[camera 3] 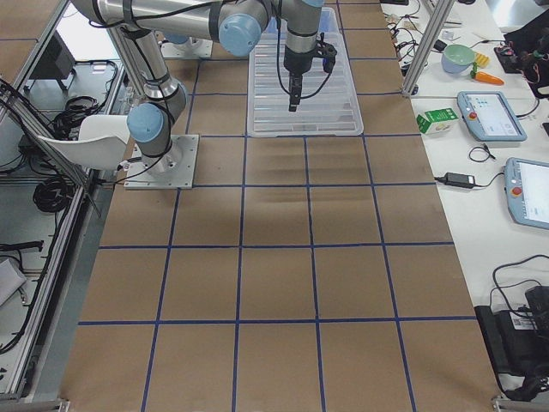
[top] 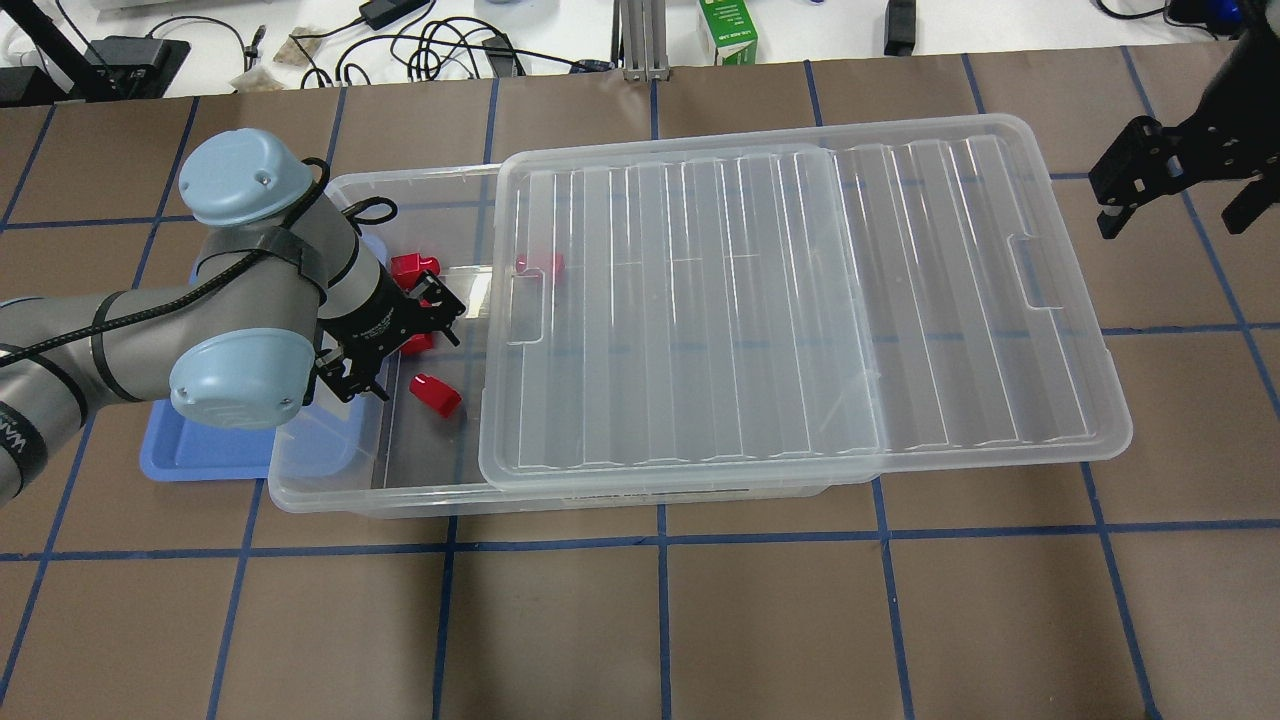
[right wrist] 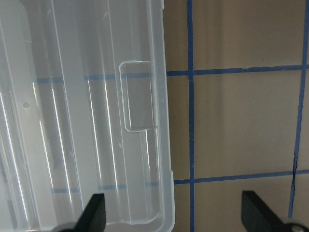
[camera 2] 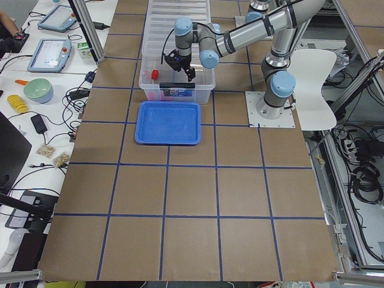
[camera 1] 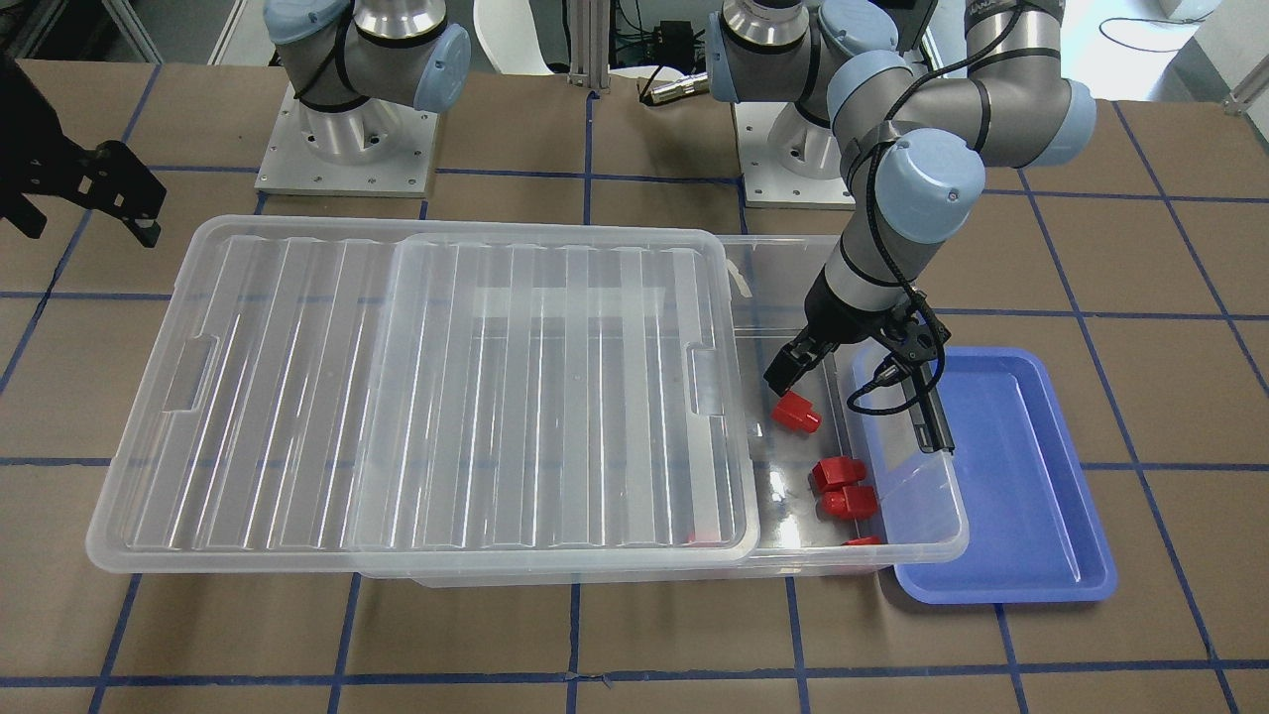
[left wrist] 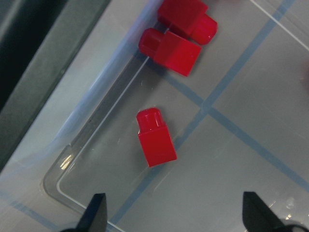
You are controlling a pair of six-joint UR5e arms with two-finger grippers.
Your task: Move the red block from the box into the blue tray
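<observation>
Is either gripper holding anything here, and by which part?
Nothing is held. The left gripper is open over a loose red block in the box; the right gripper is open and empty.

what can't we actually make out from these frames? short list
- Red blocks: total unknown; the lid covers most of the box, and overhead one red shape beneath it is just a blur.
- Overhead: the left gripper partly hides one block; the left arm covers most of the blue tray.
- Side views: blocks too small to count.
- Left wrist: gripper height over the nearest block can't be judged.
</observation>
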